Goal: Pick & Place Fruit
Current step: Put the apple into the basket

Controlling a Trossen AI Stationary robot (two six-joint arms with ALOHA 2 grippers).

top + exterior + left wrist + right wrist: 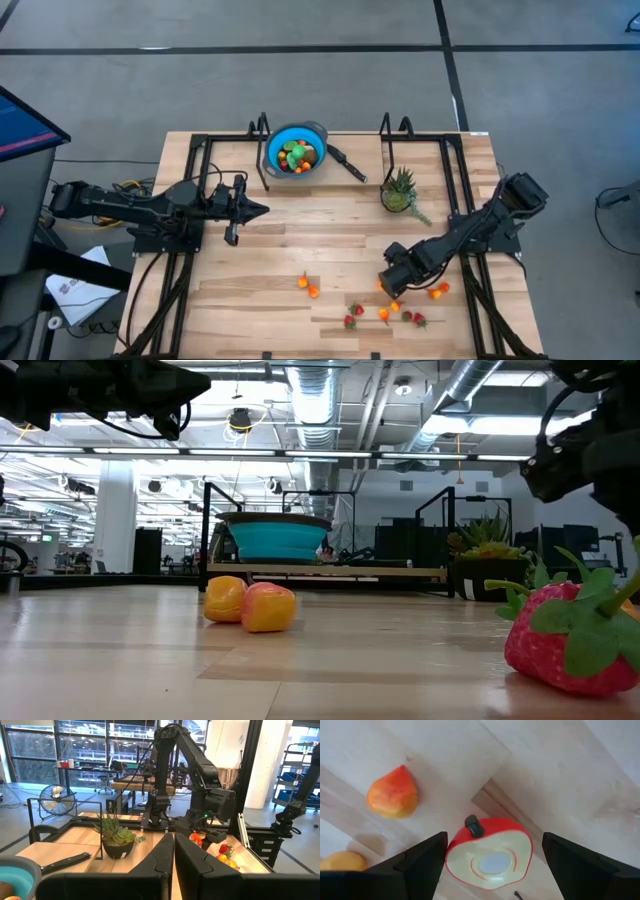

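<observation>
Small toy fruit lies scattered on the wooden table's near right part: orange pieces (308, 287), strawberries (354, 315) and more orange pieces (437, 291). My right gripper (492, 847) points down, open, with one finger on each side of a cut fruit half (490, 854) that has a red rim, cream face and black stem. The half lies on the table, face up, and the fingers do not touch it. In the high view the right gripper (393, 283) covers it. My left gripper (258, 210) waits shut at the table's left, held level above the board.
A blue bowl (297, 150) with a grey rim holds several fruits at the far middle. A spiky green potted plant (400, 190) stands far right of centre. Black frame rails (200, 170) run along both sides. An orange piece (392, 792) lies near the cut half.
</observation>
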